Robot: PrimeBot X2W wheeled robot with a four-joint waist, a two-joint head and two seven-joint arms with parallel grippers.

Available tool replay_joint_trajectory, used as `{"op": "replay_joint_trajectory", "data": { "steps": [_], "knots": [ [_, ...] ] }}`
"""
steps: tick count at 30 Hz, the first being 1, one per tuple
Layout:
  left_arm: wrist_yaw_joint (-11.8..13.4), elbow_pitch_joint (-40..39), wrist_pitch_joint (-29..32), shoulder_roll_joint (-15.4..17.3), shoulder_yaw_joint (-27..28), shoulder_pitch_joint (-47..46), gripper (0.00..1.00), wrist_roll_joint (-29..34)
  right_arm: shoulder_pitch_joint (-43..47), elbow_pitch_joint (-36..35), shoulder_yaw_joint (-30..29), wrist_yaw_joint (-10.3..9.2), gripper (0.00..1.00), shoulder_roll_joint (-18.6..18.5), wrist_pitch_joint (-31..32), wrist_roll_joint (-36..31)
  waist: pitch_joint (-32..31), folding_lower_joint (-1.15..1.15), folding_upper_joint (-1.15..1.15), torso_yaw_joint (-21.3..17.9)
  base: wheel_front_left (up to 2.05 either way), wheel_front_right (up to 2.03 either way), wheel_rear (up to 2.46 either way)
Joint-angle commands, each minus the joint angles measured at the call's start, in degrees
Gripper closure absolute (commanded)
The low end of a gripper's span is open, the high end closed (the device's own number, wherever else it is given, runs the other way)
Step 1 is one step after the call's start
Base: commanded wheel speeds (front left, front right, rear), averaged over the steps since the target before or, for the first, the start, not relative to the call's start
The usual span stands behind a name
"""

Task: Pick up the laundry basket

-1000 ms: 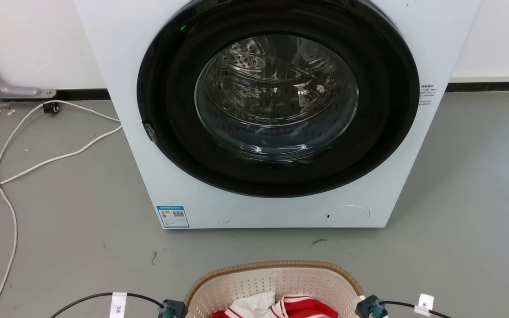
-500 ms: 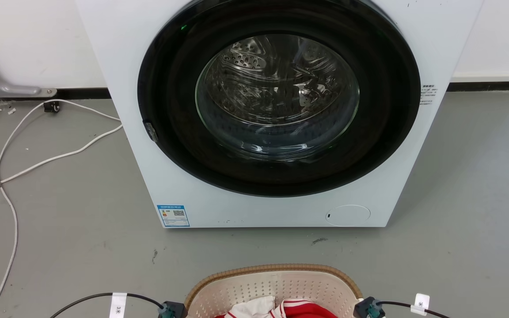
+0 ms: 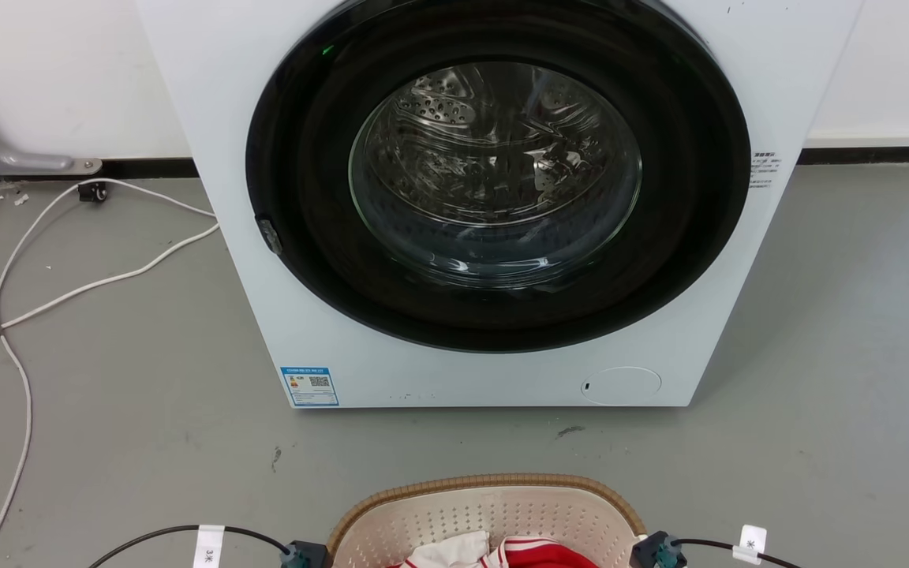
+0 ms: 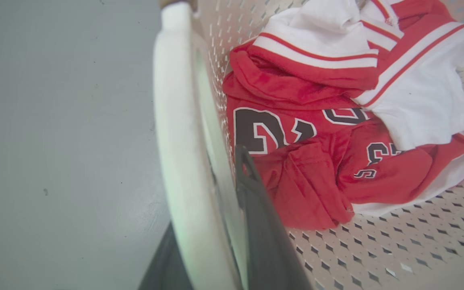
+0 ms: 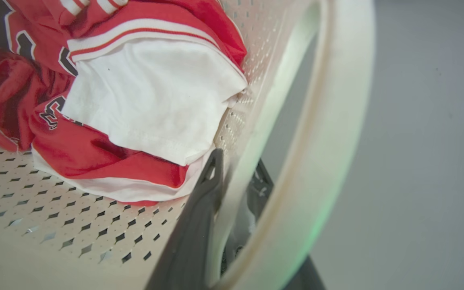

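Observation:
The laundry basket (image 3: 486,481) sits on the grey floor at the bottom edge of the head view, cream and perforated with a brown woven rim. Red and white clothes (image 3: 494,552) lie inside it. In the left wrist view my left gripper (image 4: 220,173) straddles the basket's side: one dark finger (image 4: 256,201) is inside against the wall and the other is outside, under the white loop handle (image 4: 175,121). My right gripper (image 5: 238,167) is shut the same way on the opposite side, with the white handle (image 5: 336,121) arching over the outer finger. The clothes (image 4: 296,161) (image 5: 147,104) lie close to both inner fingers.
A white front-loading washer (image 3: 265,331) with its round dark door (image 3: 498,173) closed stands just beyond the basket. White cables (image 3: 68,292) trail over the floor at the left. Black cables with white tags (image 3: 210,544) (image 3: 750,543) run to my wrists beside the basket.
The basket has slid a little toward the bottom edge of the head view, and less of the clothes shows. The washer stays where it was.

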Motion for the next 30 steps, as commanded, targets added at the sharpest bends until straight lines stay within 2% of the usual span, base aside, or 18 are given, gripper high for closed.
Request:
{"op": "replay_joint_trajectory", "data": {
  "steps": [1, 30],
  "knots": [
    [-0.23, -0.15, -0.34, 0.19, -0.40, -1.15, 1.00, 0.21, -0.65, -0.02, 0.55, 0.16, 1.00, -0.24, -0.20, -0.21, -0.01, 0.00, 0.00, -0.01, 0.00, 0.00, 0.00],
    [-0.23, 0.63, -1.24, 0.66, -5.38, -1.83, 1.00, -4.96, -1.12, 0.07, 3.78, 0.16, 1.00, -1.00, -0.31, 3.23, 0.03, 0.00, 0.00, -0.12, 0.00, 0.00, 0.00]
  ]
}}
